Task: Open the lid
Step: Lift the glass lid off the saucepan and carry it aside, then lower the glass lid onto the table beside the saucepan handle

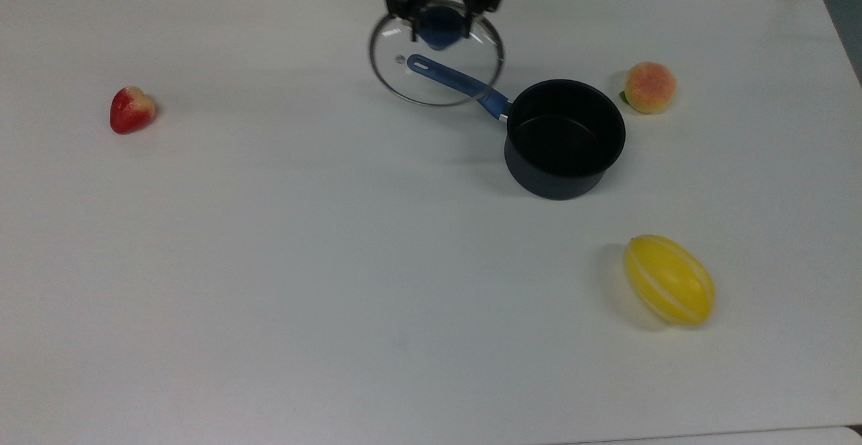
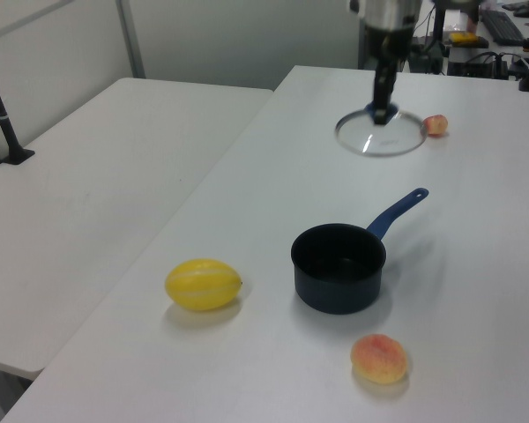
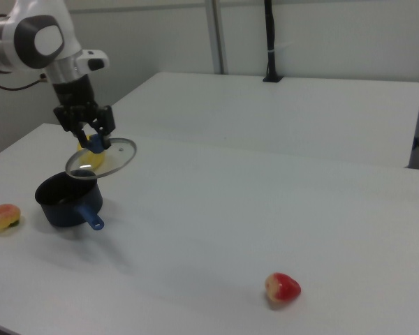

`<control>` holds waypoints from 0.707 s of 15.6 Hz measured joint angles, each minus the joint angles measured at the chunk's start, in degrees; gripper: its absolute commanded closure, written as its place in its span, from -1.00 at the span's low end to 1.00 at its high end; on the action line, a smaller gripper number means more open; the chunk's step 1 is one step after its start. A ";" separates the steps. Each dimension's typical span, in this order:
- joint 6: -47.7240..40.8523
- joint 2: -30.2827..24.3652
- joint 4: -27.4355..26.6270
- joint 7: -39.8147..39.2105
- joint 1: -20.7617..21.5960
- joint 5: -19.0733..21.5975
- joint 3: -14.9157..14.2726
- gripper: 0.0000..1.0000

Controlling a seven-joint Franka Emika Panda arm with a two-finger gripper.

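Landmark: the dark round saucepan with blue handle (image 1: 564, 137), uncovered and empty on the white table (image 1: 269, 263). Going left to right across the top view: a red strawberry-shaped toy (image 1: 131, 109) lies well apart from the saucepan, far off to the top view's left. Next, the round clear glass lid with metal rim and blue knob (image 1: 436, 60), held in the air up and to the left of the saucepan, overlapping the far end of the handle as that camera sees it — the right view shows it lifted clear above the table, roughly level, so nothing touches it but the gripper. The black two-finger gripper (image 1: 441, 17) is clamped on the blue knob from above, a sensible grasp since the knob is the lid's only raised part. A peach-coloured round fruit (image 1: 649, 87) sits just beside the saucepan's right; a yellow striped oval melon (image 1: 669, 280) lies near, below and right. Judgement: the lid is off — setting it down remains.
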 measured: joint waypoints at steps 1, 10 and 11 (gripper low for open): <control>-1.74 -0.89 -0.01 -3.58 -0.37 0.08 -1.78 1.00; -7.88 -4.75 -9.73 -22.93 -0.75 0.33 -16.11 1.00; -7.85 -4.93 -11.80 -24.27 -0.80 0.32 -17.41 1.00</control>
